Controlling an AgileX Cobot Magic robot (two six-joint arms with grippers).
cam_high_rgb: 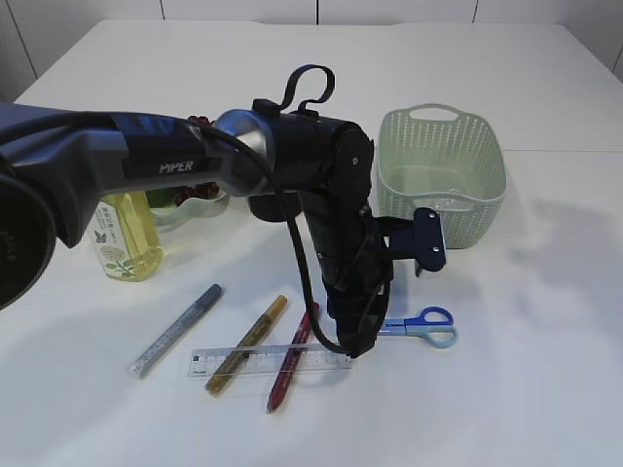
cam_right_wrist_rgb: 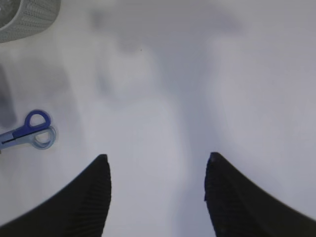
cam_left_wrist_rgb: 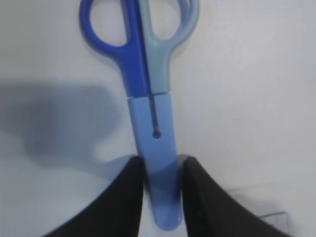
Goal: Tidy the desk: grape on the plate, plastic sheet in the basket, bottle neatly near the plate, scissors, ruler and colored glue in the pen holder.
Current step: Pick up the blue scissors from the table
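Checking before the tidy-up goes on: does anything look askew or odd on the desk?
Nothing damaged or spilled. Two glue pens lie slanted across the ruler, and the scissors lie flat.

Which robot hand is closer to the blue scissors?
The left gripper: its fingers sit on either side of the scissors sheath. The right gripper hangs open over bare table, well away from them.

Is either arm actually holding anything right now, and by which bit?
The left tool has its fingers on either side of the scissors, at the blue blade cover near the tip. A firm grip cannot be told. The right tool is open over bare table.
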